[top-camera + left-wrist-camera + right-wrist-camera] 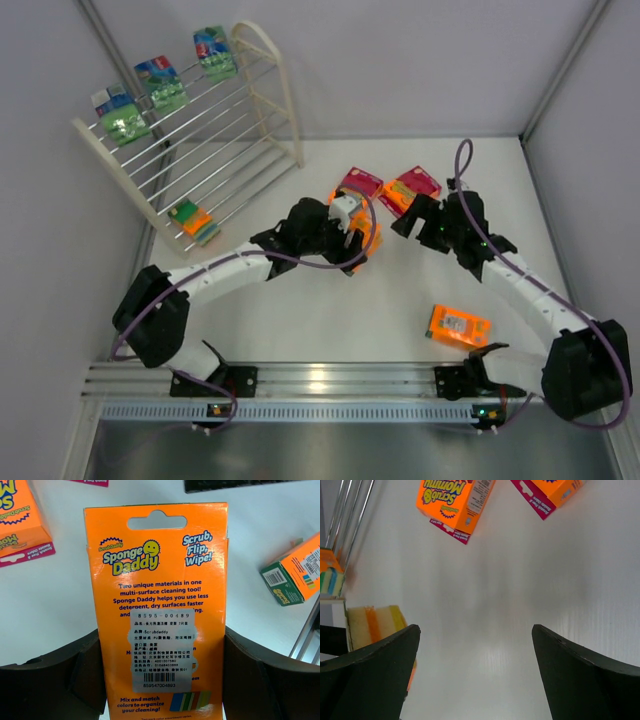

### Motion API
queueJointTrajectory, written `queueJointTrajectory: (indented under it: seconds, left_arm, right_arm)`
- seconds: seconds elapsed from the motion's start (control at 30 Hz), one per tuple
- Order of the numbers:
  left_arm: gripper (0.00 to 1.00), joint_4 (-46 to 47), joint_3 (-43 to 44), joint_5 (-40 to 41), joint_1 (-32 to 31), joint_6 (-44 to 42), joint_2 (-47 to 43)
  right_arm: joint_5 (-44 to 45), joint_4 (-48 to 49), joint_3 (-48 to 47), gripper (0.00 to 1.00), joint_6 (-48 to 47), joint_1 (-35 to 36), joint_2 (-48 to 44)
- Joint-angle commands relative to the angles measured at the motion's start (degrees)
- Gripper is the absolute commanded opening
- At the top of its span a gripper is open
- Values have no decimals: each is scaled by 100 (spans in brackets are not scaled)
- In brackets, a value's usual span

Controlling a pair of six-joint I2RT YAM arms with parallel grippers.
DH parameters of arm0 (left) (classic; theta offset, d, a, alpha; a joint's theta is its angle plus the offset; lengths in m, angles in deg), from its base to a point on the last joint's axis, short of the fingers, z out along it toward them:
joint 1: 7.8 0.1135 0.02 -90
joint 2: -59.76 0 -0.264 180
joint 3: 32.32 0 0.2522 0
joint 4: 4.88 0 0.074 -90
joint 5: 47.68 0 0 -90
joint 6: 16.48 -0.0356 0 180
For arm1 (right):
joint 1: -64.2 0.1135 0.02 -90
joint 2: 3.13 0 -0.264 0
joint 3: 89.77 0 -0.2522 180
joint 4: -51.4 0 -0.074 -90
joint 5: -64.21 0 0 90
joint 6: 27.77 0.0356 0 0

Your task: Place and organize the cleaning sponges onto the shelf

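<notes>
My left gripper (352,232) is shut on an orange Sponge Daddy pack (157,605) near the table's middle, its sides pinched between both fingers (75,675). It is clear of the table. Its striped edge shows in the right wrist view (374,622). My right gripper (410,218) is open and empty over bare table (475,645), just right of the left one. Two orange packs with magenta labels (358,185) (410,190) lie just beyond the grippers. Another orange pack (460,325) lies front right. The cream shelf (265,120) stands back left.
Three green packs (125,118) (165,88) (215,55) sit on the shelf's top tier, and an orange pack with a green side (192,222) on its lowest. The ribbed aluminium rail (330,385) runs along the near edge. Grey walls close in left, right and back.
</notes>
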Motion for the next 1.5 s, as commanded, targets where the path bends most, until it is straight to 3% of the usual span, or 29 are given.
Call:
queueJointTrajectory:
  seconds: [0.0,0.4,0.63,0.97,1.47]
  left_arm:
    - [74,394,-96,-148,-103,-96,-278]
    - [75,465,88,-157,-165,-202,11]
    - [84,473,307,-201,-165,-298,231]
    - [80,588,141,-113,-165,-342,319]
    - [80,185,53,-96,-287,-659,442]
  right_arm:
    - [-220,196,-640,96,-387,208,319]
    - [-272,379,-861,96,-159,1447,794]
    - [-326,924,-571,96,78,1790,627]
    - [-142,819,-220,96,351,1913,715]
    - [1326,-886,-238,99,650,1343,-348]
